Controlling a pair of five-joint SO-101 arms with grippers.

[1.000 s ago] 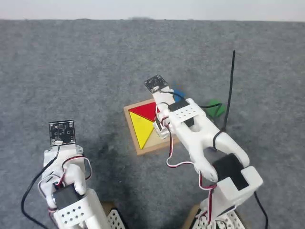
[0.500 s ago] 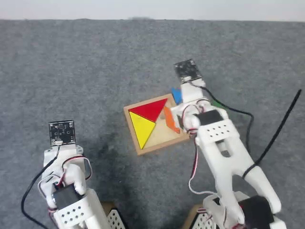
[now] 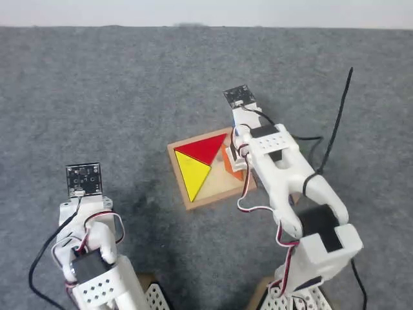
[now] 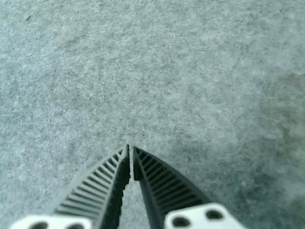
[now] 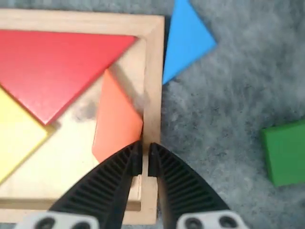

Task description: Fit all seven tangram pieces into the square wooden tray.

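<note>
Grey felt tabletop point(image 3: 116, 84), pale wall point(image 3: 206, 11).

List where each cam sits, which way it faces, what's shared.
High view: fixed above the table, looking down on the grey mat; both arms rise from the near edge, the right arm over the wooden tray.
Left wrist view: on the wrist of the left arm, facing bare mat; its own jaws, shut.
Right wrist view: on the wrist of the right arm, facing down at the tray's rim beside the orange piece; its own jaws, shut.
Shared: high and right wrist views both show the tray, red triangle and yellow triangle.
</note>
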